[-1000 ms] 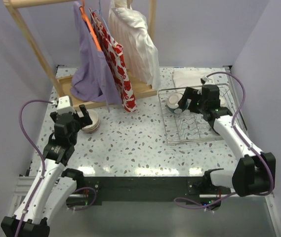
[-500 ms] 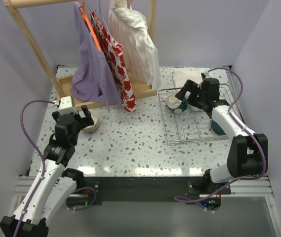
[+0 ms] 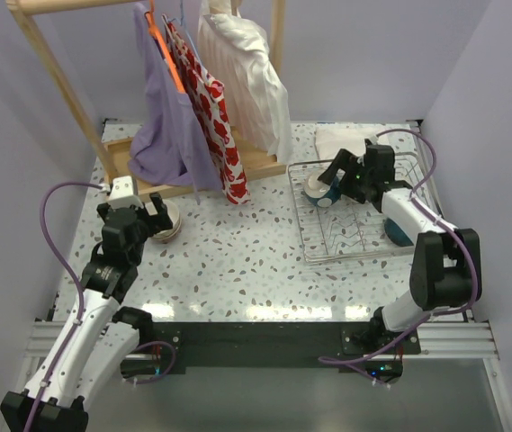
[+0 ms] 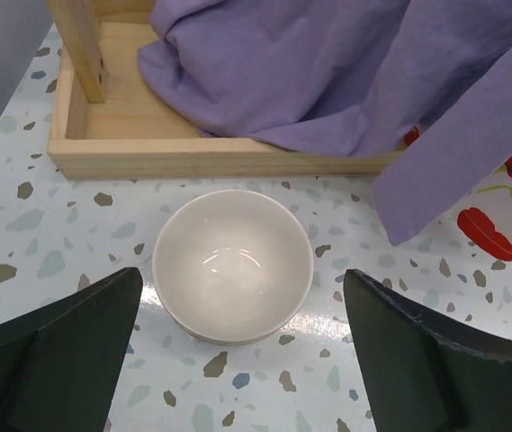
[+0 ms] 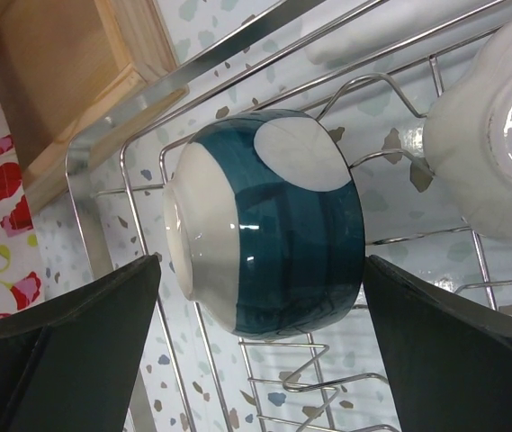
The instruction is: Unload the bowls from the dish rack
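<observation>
Two bowls sit under my grippers, but only one is in the dish rack (image 5: 94, 162). My right gripper (image 5: 262, 265) hangs over the rack's far left corner, fingers spread wide and holding nothing. The teal bowl (image 5: 264, 220) lies straight ahead between them, tipped on its side among the wire prongs. Its foot faces the rack's left rim and its mouth points toward a white bowl (image 5: 494, 135) just beside it. Its axis runs roughly from finger to finger, so I judge I'd have to turn the wrist to pinch the rim.

My left gripper (image 4: 242, 279), equally wide and empty, is well away over a cream bowl (image 4: 233, 256) standing upright on the table (image 4: 22, 234) near the wooden tray (image 4: 193, 157).

I can't see which prongs prop the teal bowl. The white one is cut off, and my right arm hides much of the rack from above.
</observation>
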